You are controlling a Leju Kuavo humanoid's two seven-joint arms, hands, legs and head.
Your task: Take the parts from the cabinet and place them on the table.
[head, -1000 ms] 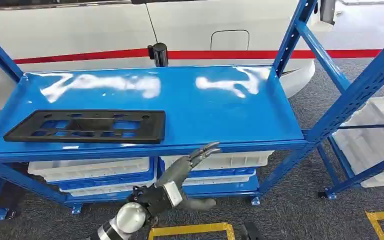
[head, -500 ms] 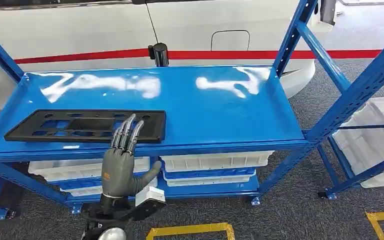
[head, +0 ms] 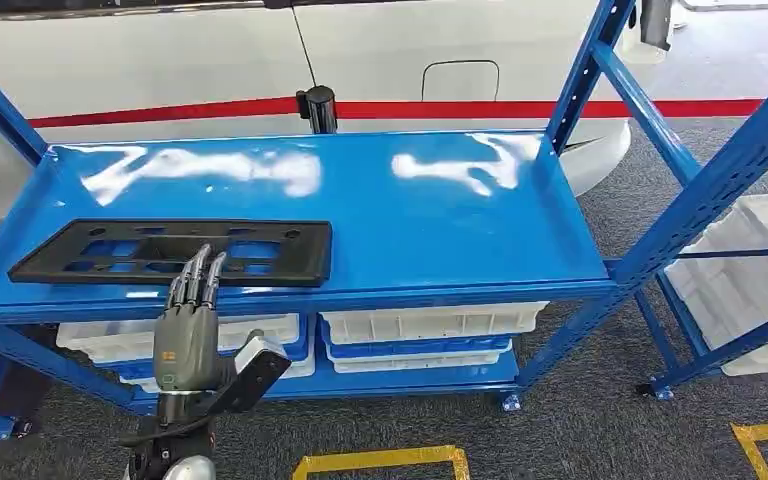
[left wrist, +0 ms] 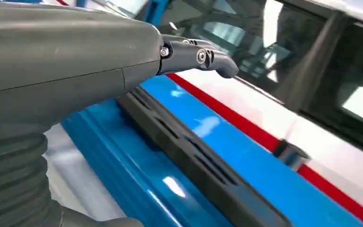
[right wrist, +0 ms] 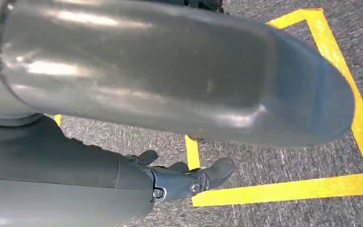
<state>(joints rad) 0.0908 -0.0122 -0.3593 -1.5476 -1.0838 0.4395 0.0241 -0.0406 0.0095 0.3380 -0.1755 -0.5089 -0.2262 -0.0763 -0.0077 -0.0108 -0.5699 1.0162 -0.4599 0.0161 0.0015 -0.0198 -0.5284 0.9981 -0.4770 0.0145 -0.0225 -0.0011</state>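
A: You have swung the left hand [head: 188, 335] leftward; empty, fingers extended, below the black part [head: 175, 252] on the blue shelf [head: 440, 215].
B: Grasp pending; right hand [right wrist: 179, 182] hangs, grip indeterminate

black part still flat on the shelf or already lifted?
Flat on the shelf: the black part lies on the blue shelf; the left hand holds nothing.

White plastic bins [head: 430, 322] sit low centre under the shelf — a white vehicle behind a red barrier belt fills the top; yellow floor tape [head: 380, 461] lies at bottom.
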